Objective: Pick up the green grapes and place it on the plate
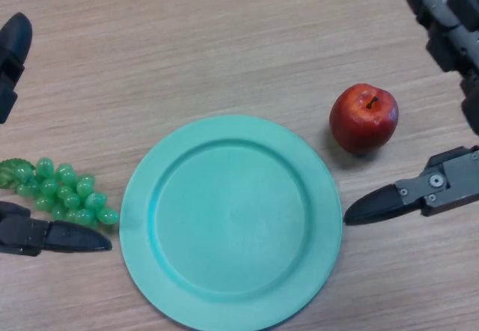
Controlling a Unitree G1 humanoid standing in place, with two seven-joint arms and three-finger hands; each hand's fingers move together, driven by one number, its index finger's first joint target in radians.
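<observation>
Nearest me sat the round teal plastic plate [230, 222], its near rim cut by the view's lower edge, bare wood-grain table [224, 39] open beyond it. My left hand [45, 236] lay spread wide, lower finger just under the bunch of green plastic grapes [60, 191], which rested on the table just left of the plate, ungrasped. My right hand [441, 181] was splayed too, holding nothing. A red apple [364, 117] stood between its fingers, near the plate's right rim.

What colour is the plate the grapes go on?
The plate is a plain light teal green, no pattern, and holds nothing. It shows in the head view.
</observation>
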